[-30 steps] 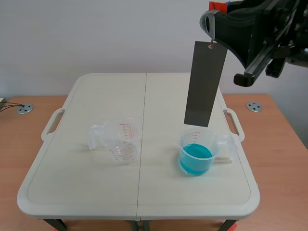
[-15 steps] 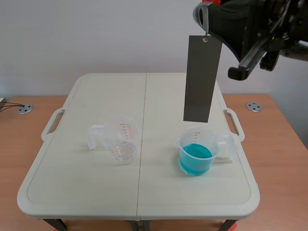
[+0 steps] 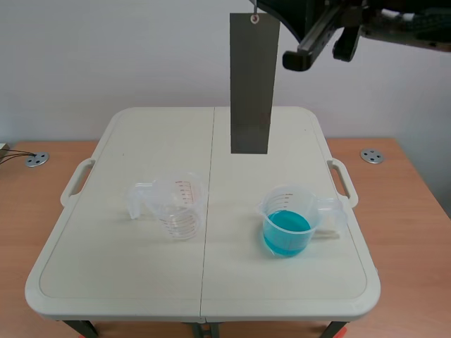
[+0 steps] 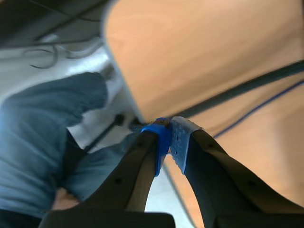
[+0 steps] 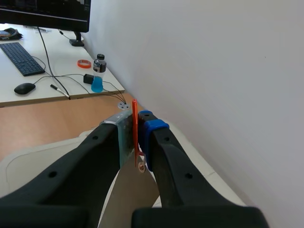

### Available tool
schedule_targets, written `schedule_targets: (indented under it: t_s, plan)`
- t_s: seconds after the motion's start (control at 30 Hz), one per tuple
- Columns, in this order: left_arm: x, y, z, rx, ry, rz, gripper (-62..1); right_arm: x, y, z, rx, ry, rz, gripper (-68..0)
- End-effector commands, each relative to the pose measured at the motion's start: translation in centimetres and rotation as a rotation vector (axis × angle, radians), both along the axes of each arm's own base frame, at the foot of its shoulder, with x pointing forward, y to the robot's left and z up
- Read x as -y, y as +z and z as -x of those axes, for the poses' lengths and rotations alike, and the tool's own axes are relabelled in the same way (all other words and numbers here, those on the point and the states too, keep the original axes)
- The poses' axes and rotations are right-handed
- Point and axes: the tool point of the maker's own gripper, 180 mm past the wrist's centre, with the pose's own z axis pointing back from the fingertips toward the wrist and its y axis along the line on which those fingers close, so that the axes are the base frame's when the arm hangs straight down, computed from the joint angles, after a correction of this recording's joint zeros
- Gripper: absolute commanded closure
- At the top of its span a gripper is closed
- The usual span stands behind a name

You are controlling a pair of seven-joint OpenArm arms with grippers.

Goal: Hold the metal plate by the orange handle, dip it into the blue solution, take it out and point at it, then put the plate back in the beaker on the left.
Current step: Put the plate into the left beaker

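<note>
Right pincer (image 5: 137, 124): is clamping the orange handle (image 5: 134, 116).
Metal plate (image 3: 251, 84): is hanging high above the blue beaker (image 3: 287, 222), offset toward the empty beaker (image 3: 179, 205).
Left pincer (image 4: 168, 137): pads are pressing together on nothing.
Risk: the dangling plate may be swaying during the move, clipping the empty beaker's rim and tipping it.

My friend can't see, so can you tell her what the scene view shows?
A grey metal plate hangs upright from the right arm, high above a white table. Below stand a clear beaker on the left and a beaker of blue solution on the right.
</note>
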Motion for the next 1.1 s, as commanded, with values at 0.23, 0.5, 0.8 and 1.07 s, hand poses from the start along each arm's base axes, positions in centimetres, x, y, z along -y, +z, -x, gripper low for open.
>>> schedule_targets:
  t_s: [0.23, 0.5, 0.8, 1.07]
  plan:
    - [2.5, -0.3, 1.2, -0.038, 0.035, 0.062, -2.9, -2.5, 1.6, -1.5, 0.027, 0.073, -0.033, -1.3]
    - [2.6, -0.3, 0.9, -0.033, 0.034, 0.065, -2.9, -5.2, 1.0, -2.2, -0.014, 0.135, -0.045, -1.3]
    - [2.6, -0.3, 1.0, -0.034, 0.033, 0.064, -2.9, -8.0, -0.1, -2.3, -0.056, 0.2, -0.033, -1.3]
    - [2.8, -0.2, 0.4, -0.003, 0.031, 0.076, -2.9, -10.4, -1.2, -2.3, -0.094, 0.241, -0.026, -1.3]
